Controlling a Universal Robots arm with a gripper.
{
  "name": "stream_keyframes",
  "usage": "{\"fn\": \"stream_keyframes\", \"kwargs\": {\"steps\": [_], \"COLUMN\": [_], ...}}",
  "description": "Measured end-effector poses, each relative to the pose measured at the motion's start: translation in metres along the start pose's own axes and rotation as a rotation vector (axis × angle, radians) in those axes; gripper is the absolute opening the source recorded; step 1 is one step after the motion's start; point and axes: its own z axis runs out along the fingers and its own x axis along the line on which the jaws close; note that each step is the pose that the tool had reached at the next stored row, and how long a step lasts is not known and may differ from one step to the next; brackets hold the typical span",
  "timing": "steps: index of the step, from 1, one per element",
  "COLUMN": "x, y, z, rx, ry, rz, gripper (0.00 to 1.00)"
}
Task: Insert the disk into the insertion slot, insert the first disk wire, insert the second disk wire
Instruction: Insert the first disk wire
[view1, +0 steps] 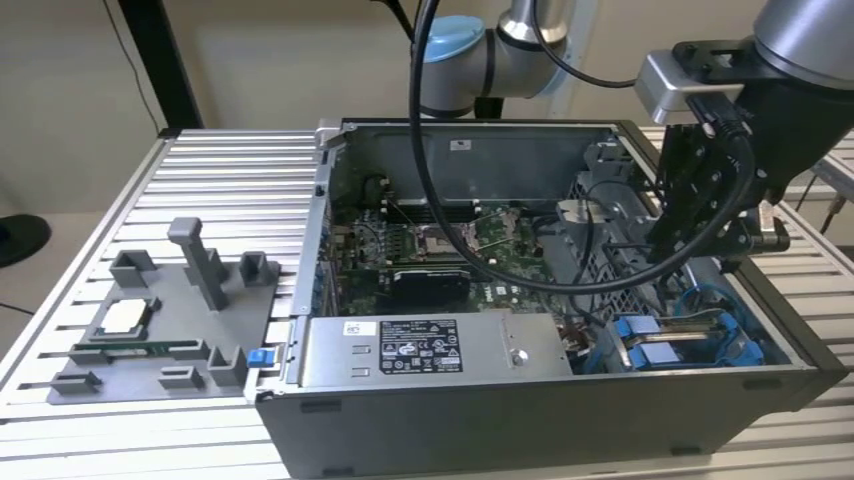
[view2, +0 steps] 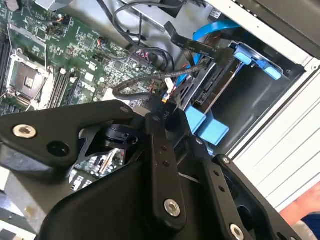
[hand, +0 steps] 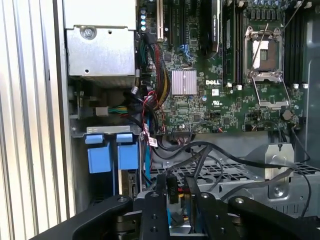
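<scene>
The disk sits in the insertion slot (view1: 747, 345) at the case's corner on the exterior view's right; its blue carrier tabs (view1: 654, 340) face the motherboard. In the second wrist view the disk's connector edge (view2: 212, 87) shows behind blue tabs (view2: 207, 127). My gripper (view1: 674, 250) hangs just above the bay, shut on a black connector (view2: 160, 111) of a braided black disk wire (view2: 150, 82). The first wrist view shows that connector (hand: 173, 192) between my fingers (hand: 160, 202), a short way from the blue tabs (hand: 112, 155). A blue wire (view2: 215, 27) curves to the upper carrier.
The open PC case (view1: 534, 420) rests on a slatted aluminium table (view1: 214, 180). Inside are the motherboard (view1: 427, 250), a grey labelled power-supply box (view1: 414, 350) and loose cable bundles (hand: 152, 107). A grey parts fixture (view1: 160, 320) lies on the exterior view's left.
</scene>
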Motion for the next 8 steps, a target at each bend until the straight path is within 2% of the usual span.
{"fn": "stream_keyframes", "kwargs": {"steps": [7,8], "x": [0.0,0.0], "y": [0.0,0.0], "z": [0.0,0.0], "rx": [0.0,0.0], "ry": [0.0,-0.0001], "rz": [0.0,0.0], "gripper": [1.0,0.0]}}
